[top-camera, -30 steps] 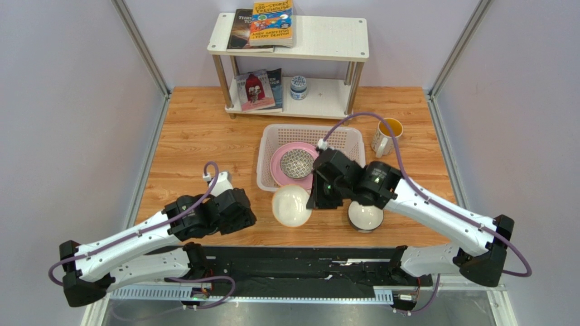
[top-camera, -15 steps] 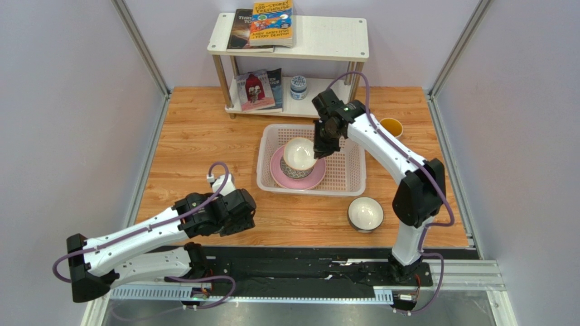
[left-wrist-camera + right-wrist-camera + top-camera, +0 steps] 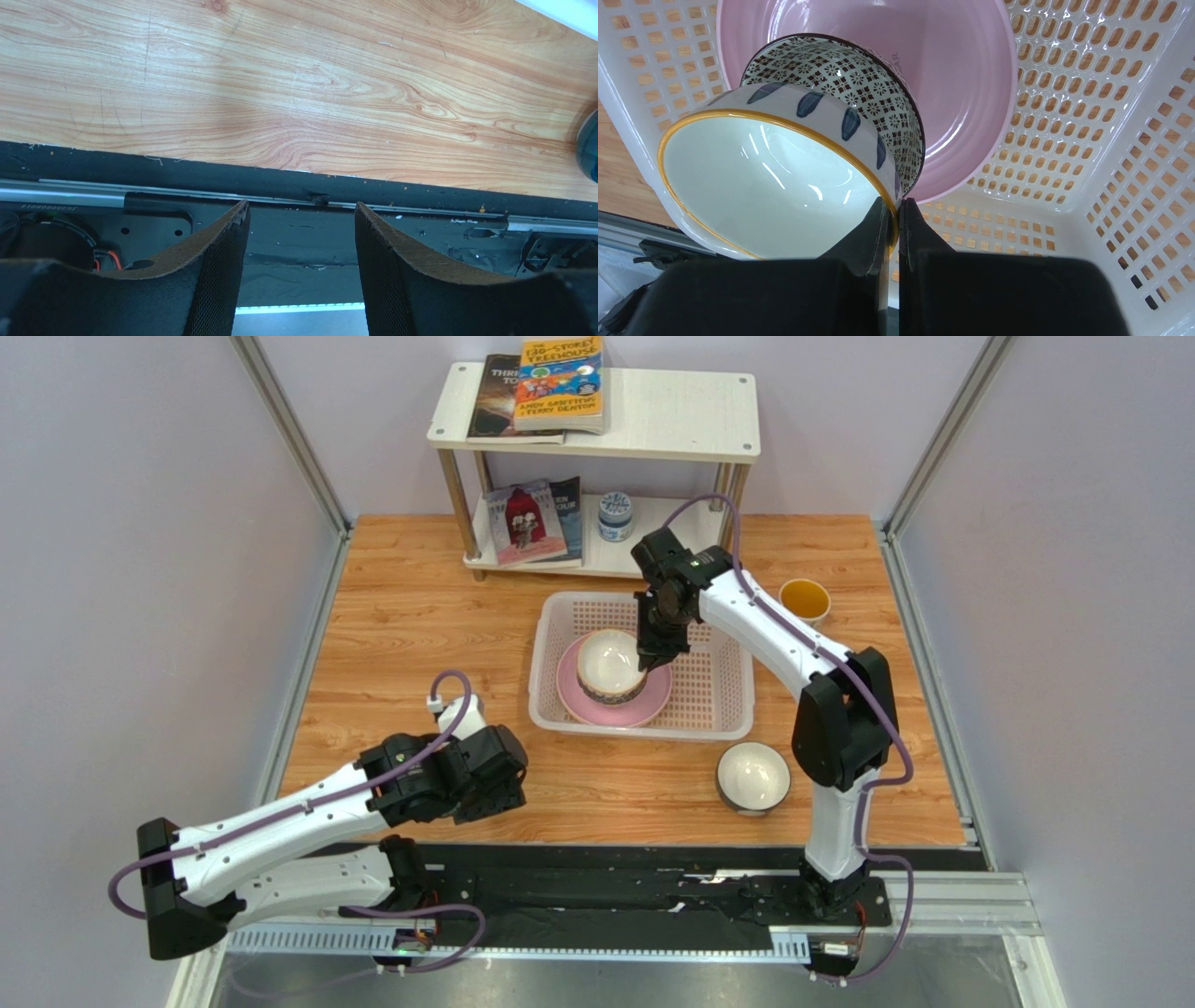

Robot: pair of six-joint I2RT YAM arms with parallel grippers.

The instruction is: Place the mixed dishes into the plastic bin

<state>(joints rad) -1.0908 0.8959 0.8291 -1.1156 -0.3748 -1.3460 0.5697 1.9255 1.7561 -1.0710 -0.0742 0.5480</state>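
- Hanging tilted over the grey patterned bowl (image 3: 864, 91) on the pink plate (image 3: 955, 84), the white bowl (image 3: 773, 182) is at the plastic bin's (image 3: 1088, 140) 9 o'clock side.
- Right pincer (image 3: 893, 217) clamps its rim; nesting is underway, so next lower and release.
- Left pincer (image 3: 300, 231) gapes, empty.
- Versus 0.5 s ago, bowl looks lower.

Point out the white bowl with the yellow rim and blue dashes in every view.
Top external: yellow-rimmed white bowl, mid-frame, over the left half of the white perforated plastic bin.
Left wrist: not in it.
Right wrist: left of centre, lower half.
Shared landmark: the round pink plate beneath it.
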